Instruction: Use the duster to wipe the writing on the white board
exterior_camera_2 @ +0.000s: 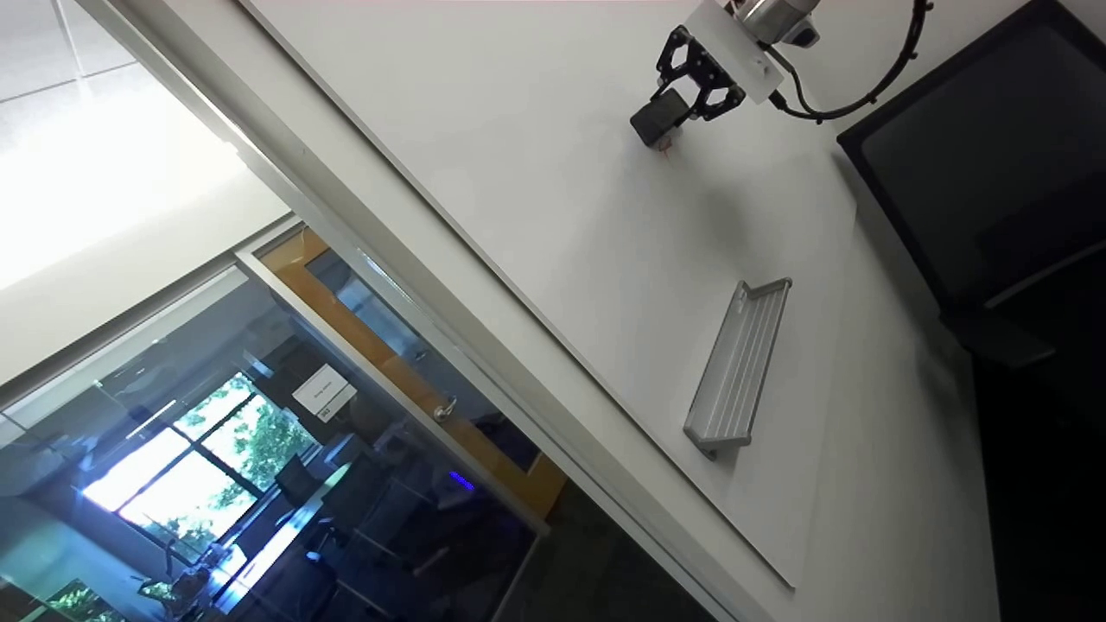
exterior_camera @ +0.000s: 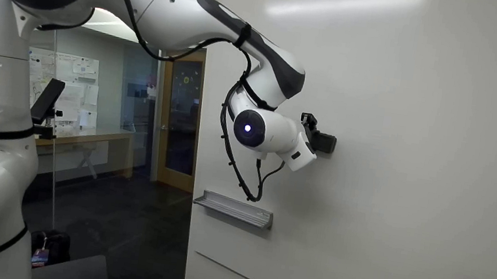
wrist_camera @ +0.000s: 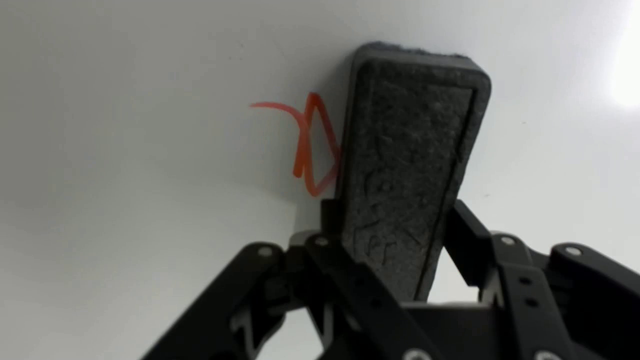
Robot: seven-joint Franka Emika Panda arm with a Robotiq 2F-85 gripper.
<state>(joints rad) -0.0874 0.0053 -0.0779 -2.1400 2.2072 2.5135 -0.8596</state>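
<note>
Duster stands right of centre in the wrist view, before the white board. In this frame its left edge meets the red writing; whether it touches the board, I cannot tell. The jaws grasp its two long sides, low in the frame. Probably it is light and stiff; these sides suit holding, but pressing may tilt it.

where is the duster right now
In the wrist view the duster is right of centre, held in the gripper at the white board, with the red writing just left of it. In an exterior view it's up-right of the grey tray.
</note>
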